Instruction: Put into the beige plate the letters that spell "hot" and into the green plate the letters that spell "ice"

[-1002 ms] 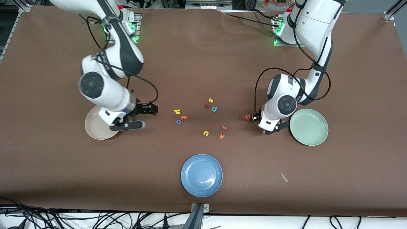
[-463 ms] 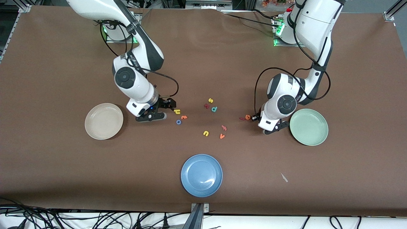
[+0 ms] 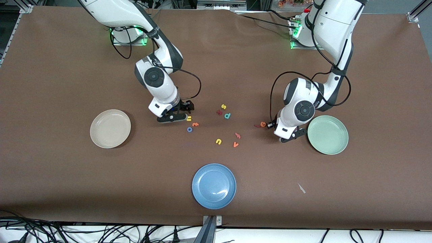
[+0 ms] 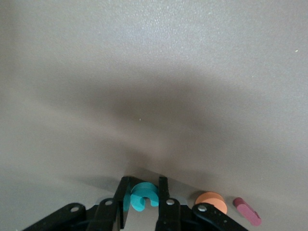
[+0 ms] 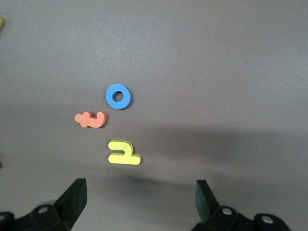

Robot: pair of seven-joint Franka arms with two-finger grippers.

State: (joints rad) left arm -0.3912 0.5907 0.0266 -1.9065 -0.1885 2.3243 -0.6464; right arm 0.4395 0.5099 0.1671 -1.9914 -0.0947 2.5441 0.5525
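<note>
Left gripper [image 4: 144, 211] jaws pinching teal c [image 4: 143, 196] at table level beside orange e [image 4: 211, 201] and dark red i [image 4: 247, 211], near green plate [image 3: 327, 134], right gripper [image 5: 139, 192] jaws spread wide over yellow h [image 5: 123, 153], orange t [image 5: 91, 119], blue o [image 5: 118, 96], beige plate [image 3: 110, 128] empty toward the right arm's end.

A blue plate [image 3: 214, 186] sits on the brown bench [image 3: 67, 175], nearest the front camera. Mid-bench lie loose foam letters: a yellow s [image 3: 223, 106], a teal d [image 3: 227, 115] just beside a dark red letter [image 3: 219, 112], a yellow u [image 3: 218, 141], an orange v [image 3: 236, 144] and another small orange piece [image 3: 238, 135]. A pale scrap [image 3: 301, 188] lies toward the left arm's end.
</note>
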